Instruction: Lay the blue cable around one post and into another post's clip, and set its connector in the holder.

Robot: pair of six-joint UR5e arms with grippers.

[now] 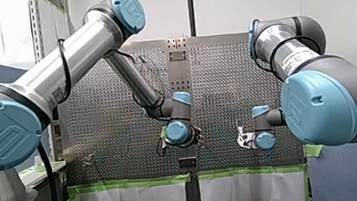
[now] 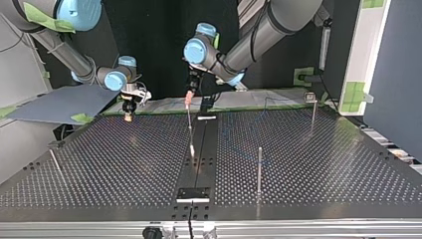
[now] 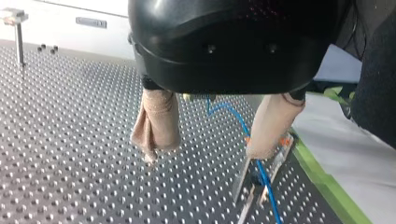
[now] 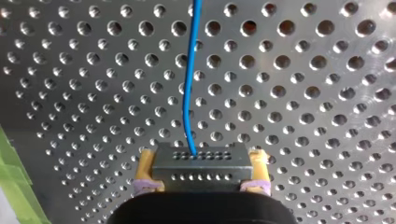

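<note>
Desk: Grippers?

Arm: My right gripper (image 4: 201, 175) is clamped on the connector (image 4: 201, 161), with the blue cable (image 4: 189, 93) leading off over the perforated table (image 4: 303, 93). My left gripper (image 3: 205, 154) hangs spread and empty. The cable passes just beside one beige pad (image 3: 273, 126), seemingly through a post's clip (image 3: 261, 179).

Desk: Risk?

Arm: Snagging, I judge: that finger could drag the cable out. Another post (image 2: 260, 169) stands well apart.
</note>
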